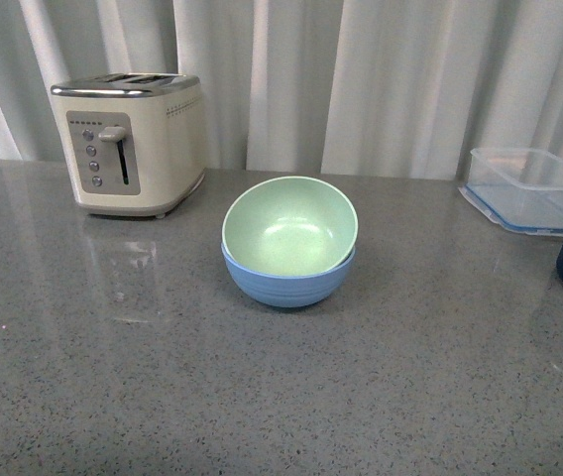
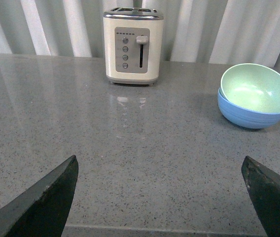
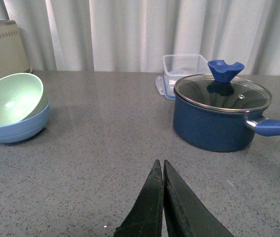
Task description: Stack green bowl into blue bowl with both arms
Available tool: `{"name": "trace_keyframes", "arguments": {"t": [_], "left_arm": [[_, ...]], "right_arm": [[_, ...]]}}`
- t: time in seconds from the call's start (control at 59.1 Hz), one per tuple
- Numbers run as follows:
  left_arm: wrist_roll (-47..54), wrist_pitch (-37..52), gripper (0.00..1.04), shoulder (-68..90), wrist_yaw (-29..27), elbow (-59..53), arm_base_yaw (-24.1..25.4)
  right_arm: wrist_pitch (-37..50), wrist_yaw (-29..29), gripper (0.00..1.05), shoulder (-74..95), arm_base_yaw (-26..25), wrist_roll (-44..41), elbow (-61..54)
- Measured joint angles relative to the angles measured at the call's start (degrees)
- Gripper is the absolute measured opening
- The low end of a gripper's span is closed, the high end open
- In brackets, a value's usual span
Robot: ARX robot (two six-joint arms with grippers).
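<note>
The green bowl (image 1: 291, 226) sits tilted inside the blue bowl (image 1: 286, 282) in the middle of the grey counter. The pair also shows in the left wrist view, green bowl (image 2: 256, 89) in blue bowl (image 2: 248, 112), and in the right wrist view, green bowl (image 3: 11, 98) in blue bowl (image 3: 17, 127). My left gripper (image 2: 159, 165) is open and empty, well back from the bowls above the counter's near edge. My right gripper (image 3: 159, 164) is shut and empty, also well back from the bowls. Neither arm shows in the front view.
A cream toaster (image 1: 133, 144) stands at the back left. A clear rectangular container (image 1: 527, 188) is at the back right. A dark navy pot (image 3: 219, 113) with a glass lid and a blue handle stands to the right of the bowls. Pale curtains hang behind the counter.
</note>
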Motion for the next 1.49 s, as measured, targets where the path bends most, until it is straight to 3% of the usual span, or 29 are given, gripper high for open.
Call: {"name": "trace_keyframes", "arguments": {"t": [0.321,0.44,0.71,0.947,1.184,1.488], "left_arm": [[0.0,0.0,0.98,0.0,0.0,0.0,0.0],[0.0,0.0,0.98,0.0,0.0,0.0,0.0],[0.0,0.0,0.98,0.0,0.0,0.0,0.0],[0.0,0.0,0.98,0.0,0.0,0.0,0.0],[0.0,0.0,0.98,0.0,0.0,0.0,0.0],[0.0,0.0,0.98,0.0,0.0,0.0,0.0]], "right_arm": [[-4.9,0.0,0.01,-4.9,0.0,0.0,0.0],[-14.7,-0.1,0.01,-13.2,0.0,0.0,0.0],[-15.1,-0.2,0.02,-14.7,0.0,-0.1,0.0],[-15.1,-0.2,0.45,-14.7,0.0,-0.1,0.0],[-15.1,-0.2,0.97,-14.7,0.0,0.0,0.0],[-15.1,-0.2,0.95,-14.7,0.0,0.0,0.0]]}}
